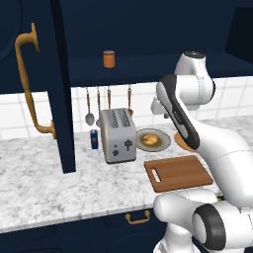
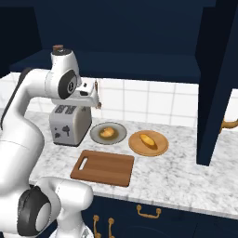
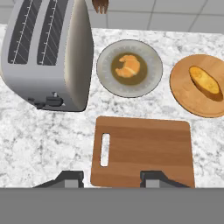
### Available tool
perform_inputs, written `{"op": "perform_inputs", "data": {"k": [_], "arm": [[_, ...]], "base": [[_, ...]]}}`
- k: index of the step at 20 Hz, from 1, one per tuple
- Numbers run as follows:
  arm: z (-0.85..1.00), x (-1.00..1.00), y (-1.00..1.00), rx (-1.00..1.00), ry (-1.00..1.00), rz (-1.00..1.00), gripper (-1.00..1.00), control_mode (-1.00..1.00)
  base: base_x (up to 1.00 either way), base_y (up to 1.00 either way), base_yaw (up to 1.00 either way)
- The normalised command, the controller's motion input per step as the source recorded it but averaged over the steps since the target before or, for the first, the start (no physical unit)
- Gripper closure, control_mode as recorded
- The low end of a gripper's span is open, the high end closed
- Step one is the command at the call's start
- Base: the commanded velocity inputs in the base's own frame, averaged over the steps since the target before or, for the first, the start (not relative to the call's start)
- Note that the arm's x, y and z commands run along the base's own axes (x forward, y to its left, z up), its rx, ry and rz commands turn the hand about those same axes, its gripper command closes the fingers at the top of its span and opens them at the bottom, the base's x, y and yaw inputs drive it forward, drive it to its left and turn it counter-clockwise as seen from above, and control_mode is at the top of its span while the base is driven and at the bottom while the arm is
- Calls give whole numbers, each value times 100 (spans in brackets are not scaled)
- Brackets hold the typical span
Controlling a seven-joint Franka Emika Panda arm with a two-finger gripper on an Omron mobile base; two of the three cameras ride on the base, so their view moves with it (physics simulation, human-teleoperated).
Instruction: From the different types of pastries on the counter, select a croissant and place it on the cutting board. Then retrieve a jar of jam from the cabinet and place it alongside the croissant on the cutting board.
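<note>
The pincer (image 3: 111, 177) hangs above the bench (image 3: 43, 144), pointing down at it. Its two dark fingertips (image 3: 70, 178) stand well apart with nothing between them: the pincer is released and empty. In the right base view the pincer (image 2: 96, 98) sits high, over the area between the toaster and the grey plate.

Directly below the pincer lies the cutting board (image 3: 144, 151), flat on the bench, with its slot-shaped handle hole toward the toaster side. The board carries nothing.

Beyond the board, farther from the pincer, stands a grey plate (image 3: 105, 65) holding the croissant (image 3: 129, 65), a small curved golden piece at the plate's middle. The croissant is apart from the cutting board.

To one side of the grey plate, just beside it, is a round orange-brown plate (image 3: 183, 96) with a long oval bread roll (image 3: 205, 82) lying on it.

On the other side of the grey plate stands a silver two-slot toaster (image 3: 43, 52), near the handle end of the board.

In the left base view the jar of jam (image 1: 109, 59) stands upright on the shelf of the open cabinet (image 1: 148, 69), well above the pincer and well apart from it. The cabinet door (image 1: 29, 84) with its curved brass handle (image 1: 27, 84) is swung open. A small blue can (image 1: 94, 139) stands on the bench just beside the toaster.
</note>
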Motion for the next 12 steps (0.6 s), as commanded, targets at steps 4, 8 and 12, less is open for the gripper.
{"op": "perform_inputs", "data": {"k": [4, 8, 12], "arm": [[-5, 6, -7, 0, -3, 1, -100, -100], [-13, 0, -48, 0, -19, 2, -100, -100], [-44, -17, -56, 0, -17, 0, -100, -100]], "base": [[0, 0, 0], [0, 0, 0], [0, 0, 0]]}}
